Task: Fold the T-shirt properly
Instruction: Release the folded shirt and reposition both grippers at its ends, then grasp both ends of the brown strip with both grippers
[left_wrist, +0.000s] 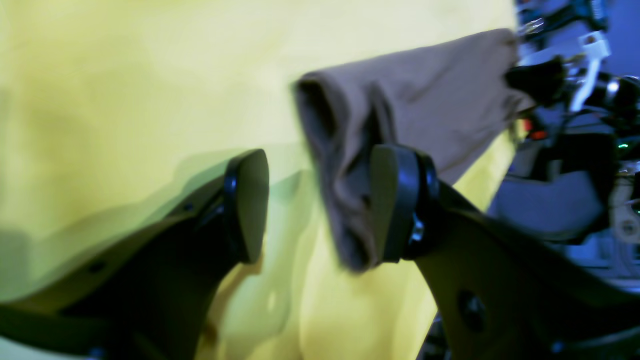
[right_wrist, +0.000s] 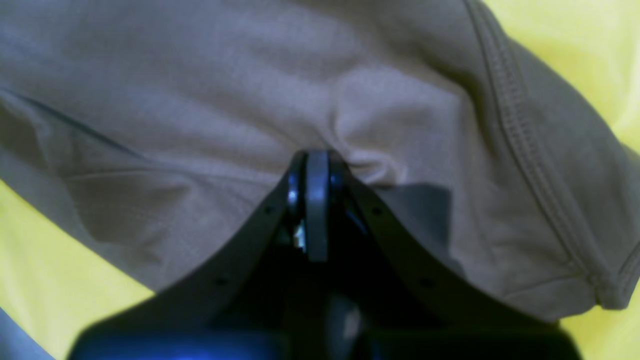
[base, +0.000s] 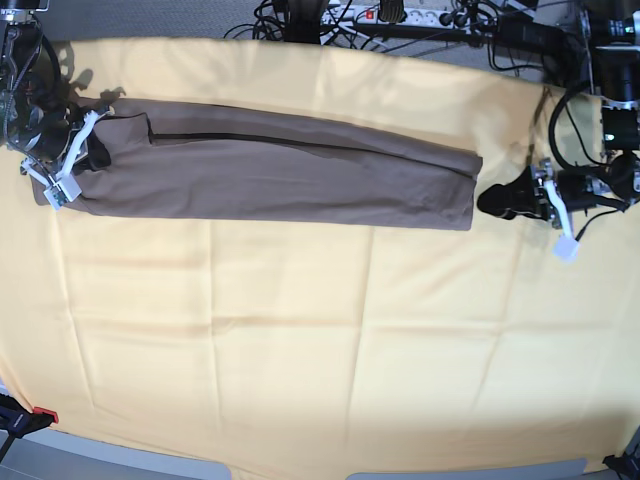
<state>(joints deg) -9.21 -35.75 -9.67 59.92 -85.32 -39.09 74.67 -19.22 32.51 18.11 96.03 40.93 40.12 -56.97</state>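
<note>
The near half of the pale yellow cloth (base: 300, 340) over the worktop lies bare. Beyond it the taupe short-sleeved soft cloth T-shirt (base: 290, 180) stretches as a long band from nine to three o'clock. The right gripper (right_wrist: 317, 165) has its jaws clamped shut on the shirt's nine o'clock end, apparently anchoring it. The left gripper (left_wrist: 320, 200) has its jaws half open, holding nothing, just beside the three o'clock end.
</note>
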